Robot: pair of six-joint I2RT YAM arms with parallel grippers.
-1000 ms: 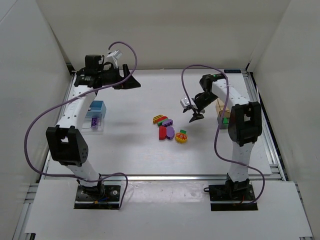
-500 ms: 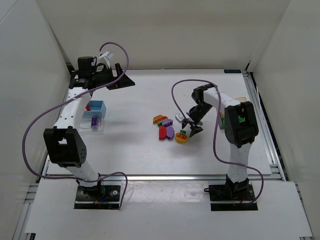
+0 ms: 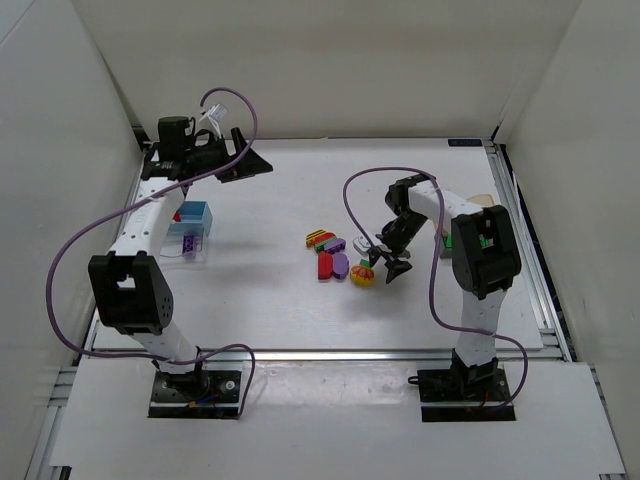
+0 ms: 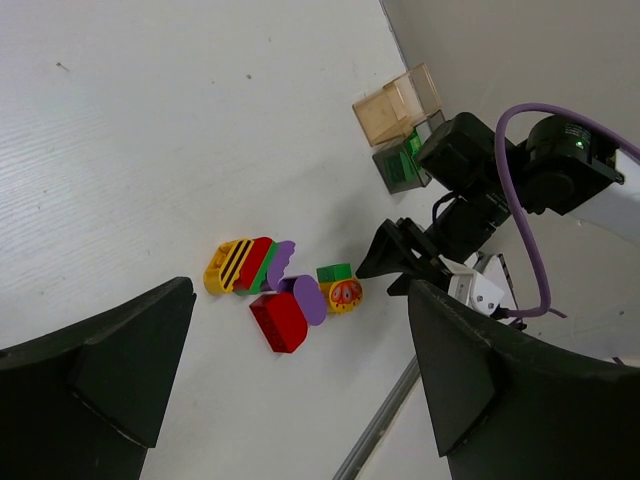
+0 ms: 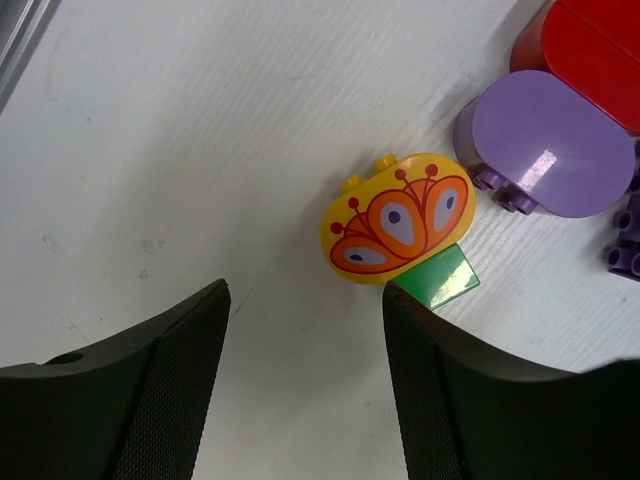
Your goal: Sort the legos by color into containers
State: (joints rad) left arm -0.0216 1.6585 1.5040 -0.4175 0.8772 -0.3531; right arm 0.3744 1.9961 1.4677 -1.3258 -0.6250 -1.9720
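Several legos lie bunched mid-table: a yellow rounded block with an orange pattern (image 5: pixel 400 232) (image 3: pixel 363 275), a green block (image 5: pixel 437 276) touching it, a purple rounded one (image 5: pixel 553 143), a red one (image 4: pixel 277 318) and a yellow striped one (image 4: pixel 228 265). My right gripper (image 5: pixel 305 290) (image 3: pixel 385 264) is open and empty, low over the table just beside the yellow block. My left gripper (image 3: pixel 250 158) (image 4: pixel 300 288) is wide open and empty, high at the back left. The blue container (image 3: pixel 196 210) holds a red lego (image 3: pixel 177 215). The clear container (image 3: pixel 186 252) holds a purple piece.
A tan container (image 4: pixel 395 105) and a dark-clear container (image 4: pixel 405 165) with green inside stand at the right, behind the right arm. A metal rail (image 3: pixel 300 352) runs along the table's near edge. White walls close in the left, back and right.
The right gripper has come down and toward the near edge from near the right containers to the yellow block. The left gripper has opened wider and barely moved.
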